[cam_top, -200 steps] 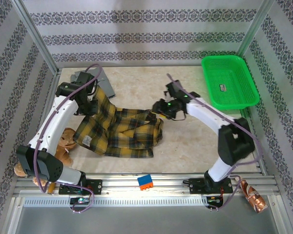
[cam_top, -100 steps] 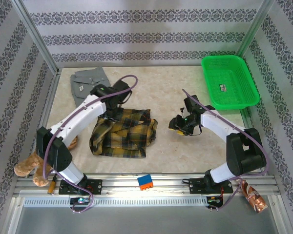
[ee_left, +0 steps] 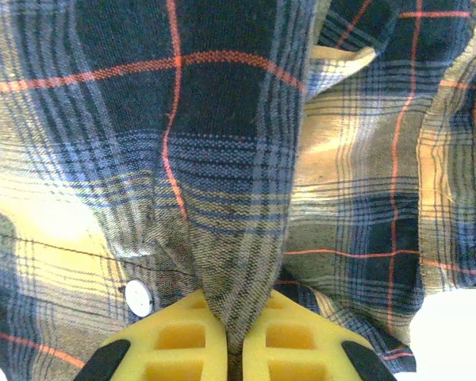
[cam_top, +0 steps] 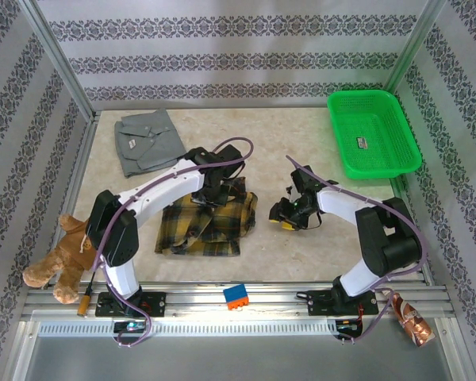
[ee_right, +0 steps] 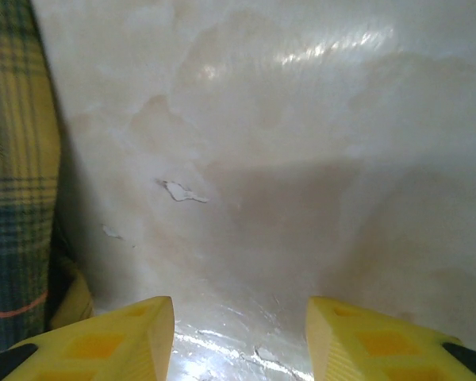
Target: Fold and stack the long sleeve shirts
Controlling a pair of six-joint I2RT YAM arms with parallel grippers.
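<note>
1. The large yellow-and-black plaid flannel shirt with thin red lines (cam_top: 206, 228) is lying bunched into a rough rectangle on the pale marbled tabletop (cam_top: 301, 143), just toward 7 o'clock from the table's middle in the top view.
2. The left gripper (cam_top: 216, 194) is holding up the far edge of that plaid shirt, at the garment's 12 o'clock side.
3. In the left wrist view, the left gripper (ee_left: 232, 341) is clamping a raised fold of the plaid cloth (ee_left: 238, 182) between its yellow fingers (ee_left: 178, 345), which are meeting tightly on the fabric; a small white button (ee_left: 138, 298) is sitting just beside them at 9 o'clock.
4. The right gripper (cam_top: 284, 213) is hovering low at the plaid shirt's 3 o'clock side, just beside its edge.
5. In the right wrist view, the right gripper (ee_right: 238, 333) is standing parted with nothing between its fingers, bare tabletop (ee_right: 301, 159) showing in the gap, and the plaid cloth (ee_right: 16, 182) is running along the 9 o'clock edge.
6. The plain grey collared shirt (cam_top: 147, 141) is lying folded at the table's 10 o'clock corner, well apart from the plaid one.
7. A green plastic mesh basket (cam_top: 345, 119) is sitting at the 2 o'clock corner.
8. A brown plush toy (cam_top: 59, 258) is lying at 8 o'clock, beside the left arm's base.
</note>
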